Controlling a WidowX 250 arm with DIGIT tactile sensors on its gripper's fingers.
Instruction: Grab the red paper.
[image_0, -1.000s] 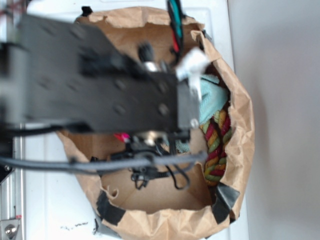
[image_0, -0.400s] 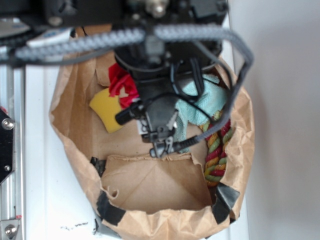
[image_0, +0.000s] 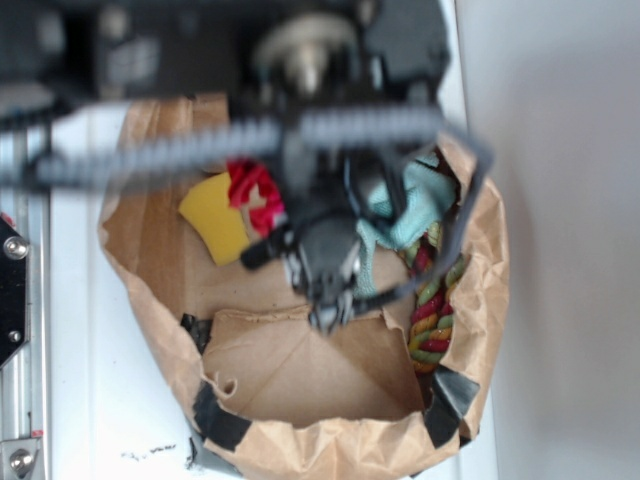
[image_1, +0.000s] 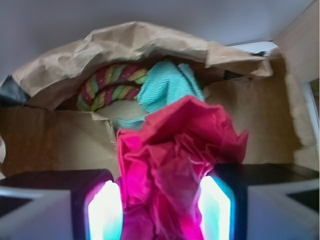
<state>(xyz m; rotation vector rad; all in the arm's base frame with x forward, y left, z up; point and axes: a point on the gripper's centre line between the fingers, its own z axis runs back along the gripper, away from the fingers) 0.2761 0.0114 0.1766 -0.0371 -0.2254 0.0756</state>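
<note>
Red paper: the red paper (image_1: 175, 165) is a crumpled ball, and it sits right between the two jaws in the wrist view. From above, a bit of it (image_0: 252, 190) peeks out by the arm, inside the bag.
Jaws: the gripper (image_1: 161, 207) has one glowing pad on each side of the red paper. The pads (image_1: 104, 212) touch the paper, so the jaws are closed on it and hold it.
Arm: from above, the black arm (image_0: 325, 250) is blurry and hangs over the middle of the bag. A thick gray cable (image_0: 300, 135) runs across the top.
Bag: the brown paper bag (image_0: 150, 300) is wide open, with black tape on its lower edge. It stands on a white worktop (image_0: 90, 400).
Sponge: a yellow sponge (image_0: 215, 215) lies in the bag, just beside the red paper, on its left from above.
Cloth: a light blue-green cloth (image_1: 167, 85) lies behind the red paper in the wrist view.
Rope: a braided rope (image_0: 432, 310) of red, yellow and green curls along the bag's right wall from above, next to the cloth.
</note>
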